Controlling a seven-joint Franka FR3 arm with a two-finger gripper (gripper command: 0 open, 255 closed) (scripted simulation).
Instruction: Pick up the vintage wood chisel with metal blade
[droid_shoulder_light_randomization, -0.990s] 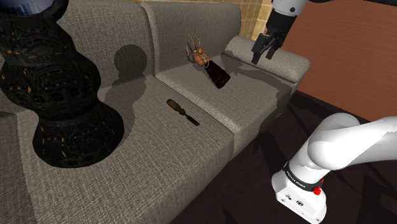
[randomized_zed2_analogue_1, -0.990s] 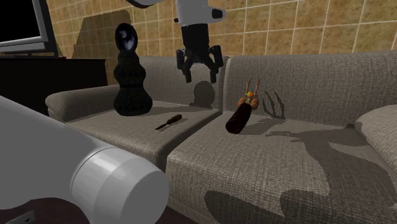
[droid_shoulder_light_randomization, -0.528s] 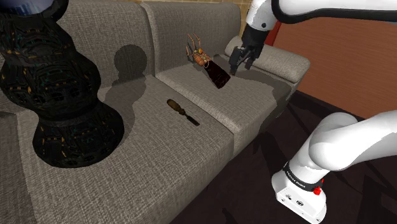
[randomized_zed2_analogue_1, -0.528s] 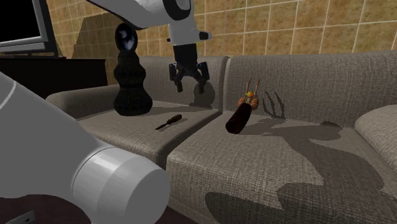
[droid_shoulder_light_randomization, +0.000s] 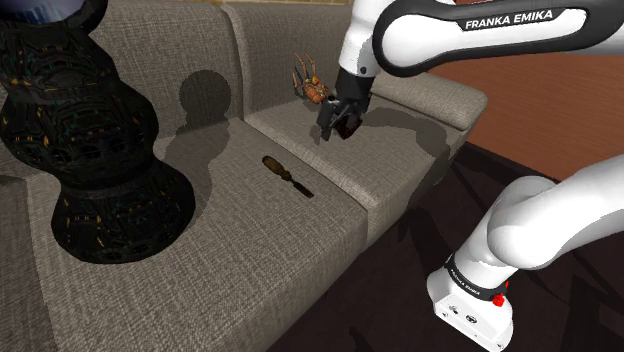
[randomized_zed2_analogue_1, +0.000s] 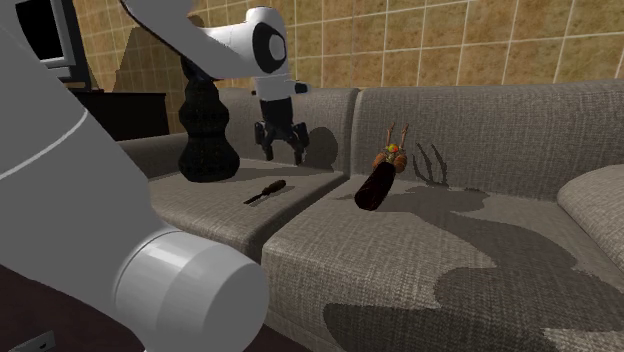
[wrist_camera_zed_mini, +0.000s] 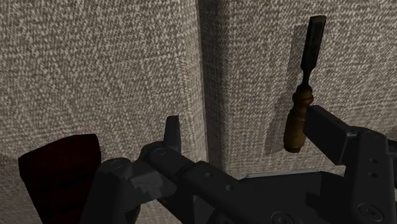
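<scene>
My gripper (randomized_zed2_analogue_1: 282, 152) hangs in the air over the grey fabric sofa (droid_shoulder_light_randomization: 250, 260), low above the seat and close to the backrest, with its jaws released: the two black fingers (wrist_camera_zed_mini: 172, 130) stand well apart and clasp nothing. In the wrist view woven upholstery shows between them, crossed by the seam (wrist_camera_zed_mini: 202, 76) where two seat cushions meet, and so does the chisel's handle, right beside the right finger. The chisel (wrist_camera_zed_mini: 304, 83) lies flat on the cushion on the far side of that seam from the dark red ornament (wrist_camera_zed_mini: 60, 168). It is untouched, its brown wooden handle nearer my hand and its dark blade pointing away. In the shoulder view it rests near the middle of the seat, handle toward the backrest and blade toward the front edge, well apart from my hand, which sits in front of the ornament on the neighbouring cushion. The ornament is a dark red cylinder topped with an orange knob and thin prongs, and it leans toward the backrest. A tall black vase (randomized_zed2_analogue_1: 205, 120) of bulging tiers stands on the same cushion as the chisel, further toward the sofa's arm. Behind the sofa, in the second exterior view, rises a wall of tan tiles (randomized_zed2_analogue_1: 450, 40). My stand (droid_shoulder_light_randomization: 472, 300) sits on the dark floor in front of the sofa.
</scene>
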